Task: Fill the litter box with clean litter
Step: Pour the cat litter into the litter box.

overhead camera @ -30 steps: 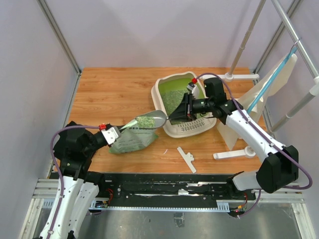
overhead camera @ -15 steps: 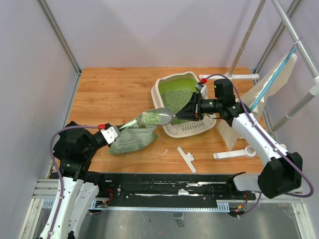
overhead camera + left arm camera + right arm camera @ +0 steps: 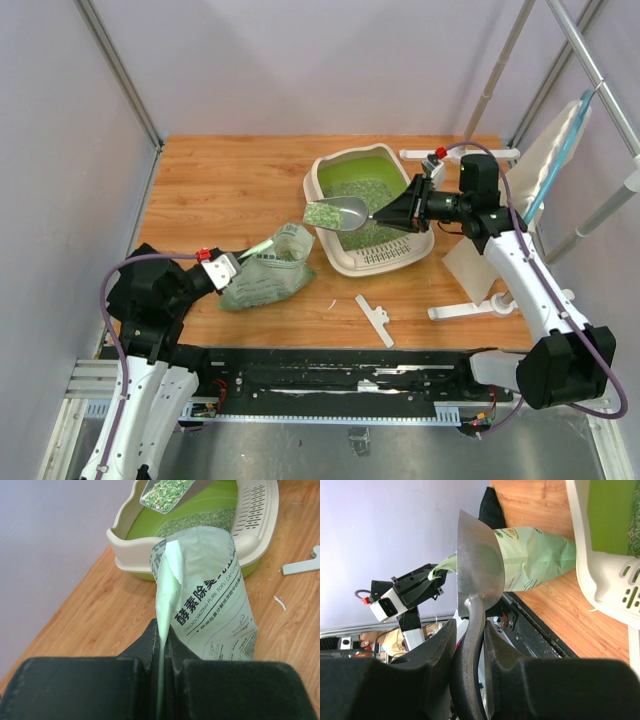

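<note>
litter box [image 3: 380, 260] | right gripper [image 3: 386, 217] clamps scoop [image 3: 336, 212] handle | left gripper [image 3: 244, 256] pinches bag [image 3: 266, 280] edge

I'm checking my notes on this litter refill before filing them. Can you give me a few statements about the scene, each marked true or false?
1. The right claw grips a metal scoop loaded with litter. True.
2. The scoop hangs over the bag. False: it is over the litter box.
3. The left claw is shut on the bag's top edge. True.
4. The litter box holds no litter. False: granules lie on its green floor.
5. The white clip lies in the box. False: it lies on the table, in front of the box.
</note>
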Available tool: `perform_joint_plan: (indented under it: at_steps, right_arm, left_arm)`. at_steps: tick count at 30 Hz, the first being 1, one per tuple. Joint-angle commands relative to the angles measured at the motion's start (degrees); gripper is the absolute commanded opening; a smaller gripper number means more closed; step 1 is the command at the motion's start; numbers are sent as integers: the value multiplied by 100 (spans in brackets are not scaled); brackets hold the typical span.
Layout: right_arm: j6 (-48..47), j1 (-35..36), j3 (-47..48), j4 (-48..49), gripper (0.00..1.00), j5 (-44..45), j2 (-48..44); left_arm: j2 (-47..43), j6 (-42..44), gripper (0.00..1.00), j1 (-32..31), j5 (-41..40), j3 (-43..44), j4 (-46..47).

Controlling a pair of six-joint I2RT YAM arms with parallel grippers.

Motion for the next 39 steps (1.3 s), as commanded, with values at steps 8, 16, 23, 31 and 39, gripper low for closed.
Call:
perform_joint_plan:
  at_steps: [8, 16, 23, 31, 39]
  right_arm:
    - [419, -620, -140, 582, 1, 724, -119]
    - [401, -703, -119, 795, 1, 1839, 386]
    - [-392, -575, 625, 75, 1, 2803, 1003]
    - [-995, -27, 1674, -517, 1, 3746, 1661]
    - [-1177, 247, 2268, -577, 1, 4465, 2066]
  left_arm:
    - [-180, 94, 0, 28, 97, 155, 1297]
    - [-324, 49, 1, 34, 88, 128, 1232]
    - [-389, 0, 0, 33, 98, 91, 1231]
    - [-319, -83, 0, 32, 150, 114, 1393]
    - [-327, -65, 1, 34, 106, 207, 1317]
